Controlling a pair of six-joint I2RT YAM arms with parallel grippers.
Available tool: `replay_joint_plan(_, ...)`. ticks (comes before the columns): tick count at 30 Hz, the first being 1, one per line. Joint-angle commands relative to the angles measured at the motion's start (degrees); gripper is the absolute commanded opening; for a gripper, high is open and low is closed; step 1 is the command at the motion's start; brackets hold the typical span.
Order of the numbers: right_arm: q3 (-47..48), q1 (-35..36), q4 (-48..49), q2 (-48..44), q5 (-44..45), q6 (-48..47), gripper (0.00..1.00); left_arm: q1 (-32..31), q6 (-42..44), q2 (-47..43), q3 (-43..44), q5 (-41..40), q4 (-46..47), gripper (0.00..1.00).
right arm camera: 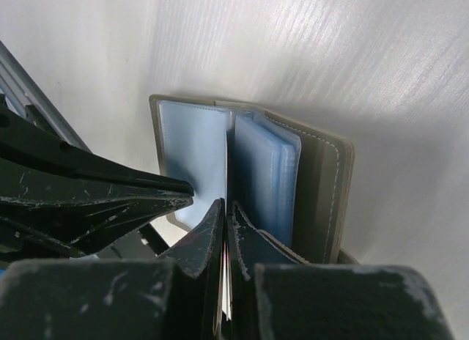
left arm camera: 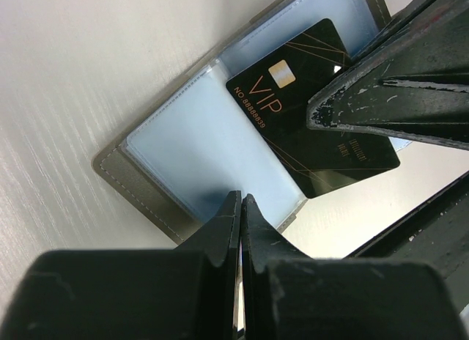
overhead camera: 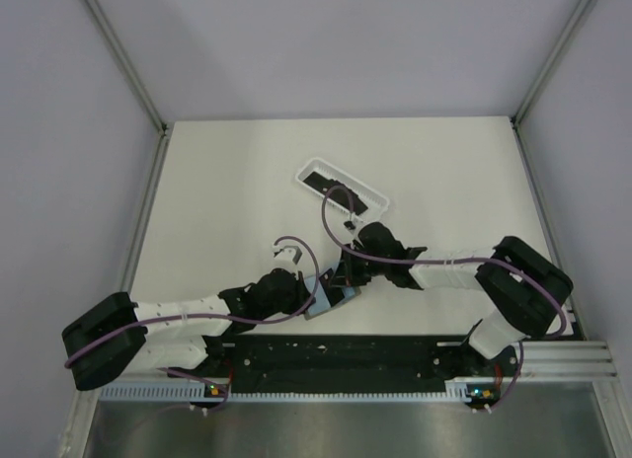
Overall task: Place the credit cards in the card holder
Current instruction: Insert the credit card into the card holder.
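Note:
The card holder lies open on the table, grey outside and pale blue inside, and shows as a grey-blue patch between the two arms. My left gripper is shut, its tips resting on the holder's left page. My right gripper is shut on a black credit card printed VIP. That card leans over the holder's right half and shows edge-on between the blue sleeves. More black cards lie in the white tray.
The white translucent tray lies slanted behind the grippers in the middle of the table. Purple cables loop above both wrists. A black rail with the arm bases runs along the near edge. Metal posts frame the table's sides.

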Motion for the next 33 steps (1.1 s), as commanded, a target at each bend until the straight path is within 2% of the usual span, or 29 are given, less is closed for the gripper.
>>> replay_joint_plan(1,0.4,-0.5,3.4,1.6,-0.7,0.7,0.0,-0.2,0.0,0.2,-1.2,-1.3,-1.9,0.0)
replay_joint_plan(33,0.1,-0.5,11.7,9.6,-4.2,6.3,0.0,-0.2,-0.3,0.3,-1.5,-1.3,-1.9,0.0)
